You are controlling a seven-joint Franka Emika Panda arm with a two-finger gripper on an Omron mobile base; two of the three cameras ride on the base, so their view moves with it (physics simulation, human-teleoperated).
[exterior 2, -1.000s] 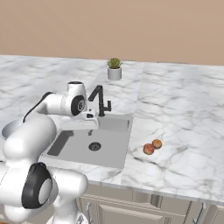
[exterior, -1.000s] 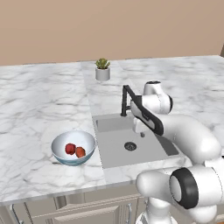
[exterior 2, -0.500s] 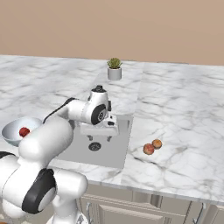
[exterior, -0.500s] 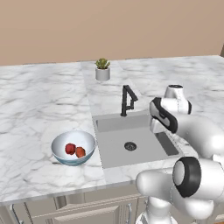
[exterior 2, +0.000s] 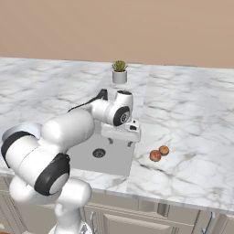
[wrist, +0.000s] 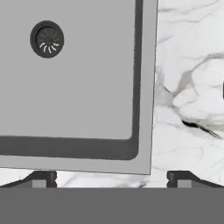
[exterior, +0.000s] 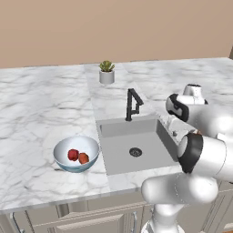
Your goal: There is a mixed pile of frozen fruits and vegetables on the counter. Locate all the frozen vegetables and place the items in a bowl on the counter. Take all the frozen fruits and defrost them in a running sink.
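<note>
The pale blue-white bowl [exterior: 76,153] stands on the marble counter [exterior: 36,104] left of the sink [exterior: 119,154]. In it lie the two vegetables, a dark red lump [exterior: 73,154] and an orange-red lump [exterior: 83,158]. The two orange-peach fruits [exterior 2: 155,156] [exterior 2: 164,150] rest side by side on the counter right of the sink. My gripper [exterior 2: 120,142] hangs open over the sink's right rim, left of the fruits. In the hand view its fingertips [wrist: 41,178] stand wide apart with nothing between them, above the basin's corner and the drain [wrist: 47,39].
A black angular faucet [exterior: 132,103] stands behind the basin. A small white pot with a green plant [exterior: 107,73] sits further back. No water runs from the faucet. Wide marble worktop [exterior 2: 196,114] stretches right of the fruits.
The arm has swung from the faucet side across the basin to the sink's right rim, nearer the fruits. Bowl, lumps and fruits have stayed put.
</note>
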